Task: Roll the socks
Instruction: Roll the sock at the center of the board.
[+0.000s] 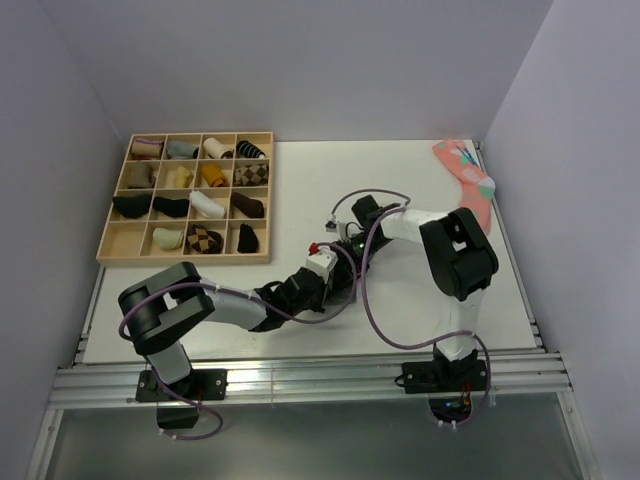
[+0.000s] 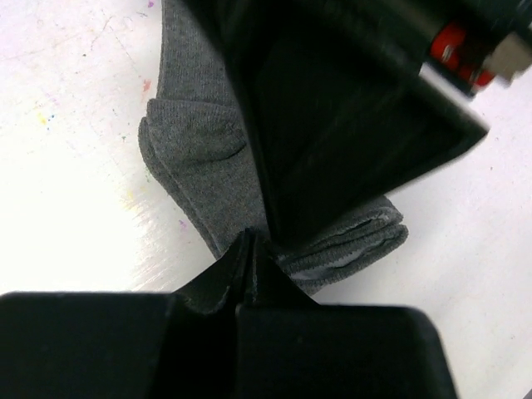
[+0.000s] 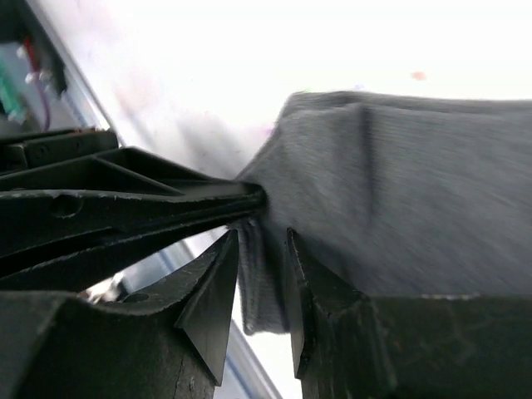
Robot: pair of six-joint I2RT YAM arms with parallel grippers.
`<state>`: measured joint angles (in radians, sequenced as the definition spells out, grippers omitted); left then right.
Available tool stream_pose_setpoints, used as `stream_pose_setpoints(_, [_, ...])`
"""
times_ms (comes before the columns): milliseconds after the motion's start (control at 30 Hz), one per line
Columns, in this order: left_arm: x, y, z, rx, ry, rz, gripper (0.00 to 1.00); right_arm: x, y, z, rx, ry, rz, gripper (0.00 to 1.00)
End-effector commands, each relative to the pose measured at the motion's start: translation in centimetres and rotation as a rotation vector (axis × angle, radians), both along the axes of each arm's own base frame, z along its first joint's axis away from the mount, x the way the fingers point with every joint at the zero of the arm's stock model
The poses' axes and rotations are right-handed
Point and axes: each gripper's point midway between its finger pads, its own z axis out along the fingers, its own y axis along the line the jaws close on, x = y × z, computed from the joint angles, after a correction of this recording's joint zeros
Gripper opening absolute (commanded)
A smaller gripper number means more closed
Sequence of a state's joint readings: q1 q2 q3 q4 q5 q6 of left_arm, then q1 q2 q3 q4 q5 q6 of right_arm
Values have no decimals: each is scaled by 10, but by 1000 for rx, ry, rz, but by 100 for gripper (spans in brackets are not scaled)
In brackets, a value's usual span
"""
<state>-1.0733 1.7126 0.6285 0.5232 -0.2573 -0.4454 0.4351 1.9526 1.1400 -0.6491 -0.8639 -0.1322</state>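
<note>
**Grey socks (image 2: 195, 166) caught between two claws mid-tabletop**

The white tabletop (image 1: 420, 190) is faintly speckled and boxed in by plain grey walls (image 1: 300, 60). A wooden tray (image 1: 186, 258) of sock rolls (image 1: 205, 240) sits far left, and a pink sock (image 1: 465, 170) lies far right. The left arm (image 1: 200, 300) reaches low and rightward to the middle. The right arm (image 1: 455, 250) folds back leftward to meet it. The left claw (image 2: 249, 245) is pinched tight on the edge of the socks, tenting the fabric. The right claw (image 3: 261, 241) stands narrowly parted with a fold between its fingers. The socks are plain knit and stacked, with their layered edges showing.
</note>
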Motion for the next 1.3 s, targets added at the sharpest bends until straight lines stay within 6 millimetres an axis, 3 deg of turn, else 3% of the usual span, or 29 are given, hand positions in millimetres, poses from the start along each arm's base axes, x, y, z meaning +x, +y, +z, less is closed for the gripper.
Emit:
stream_pose_setpoints(0, [-7,19,-27,117,68,47,0,32,-7,17,-4,-167,-81,37])
stream_pose_setpoints(267, [-9,22,-34,150,121,77,0,62,-36,44,5,-344,-133,37])
stream_pose_setpoints(533, [-10,21,-28,126,197,72,0,59,-61,76,35,-570,-71,35])
stream_pose_setpoints(667, [-9,13,-26,123,224,57,0,48,-69,90,48,-719,-5,32])
stream_pose_setpoints(900, [-8,5,-27,107,272,42,0,13,-69,90,80,-930,200,31])
stream_pose_setpoints(1033, [-9,1,-31,103,301,25,0,-13,-56,78,83,-1010,324,29])
stream_pose_setpoints(1267, [-9,0,-36,100,330,14,0,-35,-43,58,54,-1118,467,29])
